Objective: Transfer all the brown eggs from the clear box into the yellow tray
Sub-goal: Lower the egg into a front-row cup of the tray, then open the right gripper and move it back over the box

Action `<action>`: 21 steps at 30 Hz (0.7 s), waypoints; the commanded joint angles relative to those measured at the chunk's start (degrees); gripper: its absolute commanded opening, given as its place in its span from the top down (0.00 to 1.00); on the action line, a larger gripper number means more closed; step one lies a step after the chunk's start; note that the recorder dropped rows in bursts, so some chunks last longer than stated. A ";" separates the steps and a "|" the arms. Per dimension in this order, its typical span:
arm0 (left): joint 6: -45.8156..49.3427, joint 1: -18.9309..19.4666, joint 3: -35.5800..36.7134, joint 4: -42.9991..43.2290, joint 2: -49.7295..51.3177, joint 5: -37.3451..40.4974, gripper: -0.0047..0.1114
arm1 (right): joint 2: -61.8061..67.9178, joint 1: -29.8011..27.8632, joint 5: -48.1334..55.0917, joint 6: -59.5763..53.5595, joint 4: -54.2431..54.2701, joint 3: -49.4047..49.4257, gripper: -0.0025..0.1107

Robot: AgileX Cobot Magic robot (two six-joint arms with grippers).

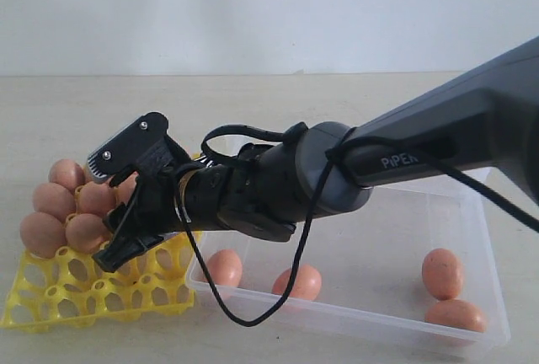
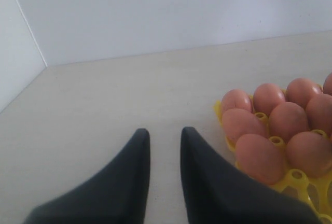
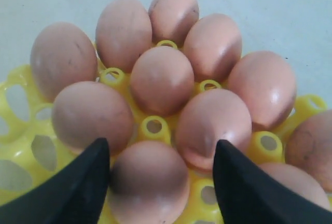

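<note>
My right gripper [image 1: 118, 244] reaches across to the yellow tray [image 1: 52, 298] at the left and hangs open over it. One brown egg [image 3: 149, 180] sits in a cell between its fingers; the neighbouring cells hold several more eggs [image 3: 162, 79]. The clear box [image 1: 492, 239] lies to the right with eggs at its near left [image 1: 224, 267], near middle [image 1: 297, 282] and right end [image 1: 441, 272]. Off to the tray's side, my left gripper [image 2: 165, 135] hovers above bare table. Its fingers stand a narrow gap apart with nothing between them.
The right arm's dark forearm [image 1: 404, 157] and a loose black cable [image 1: 253, 318] hang over the left part of the box. The tray's front rows of cells [image 1: 101, 292] are unfilled. A pale wall runs behind the beige table [image 2: 129, 89].
</note>
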 commanded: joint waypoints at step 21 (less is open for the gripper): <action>-0.12 0.13 0.22 -0.11 -0.11 -0.12 0.77 | -23.09 -3.65 33.86 -1.02 -4.04 5.07 0.48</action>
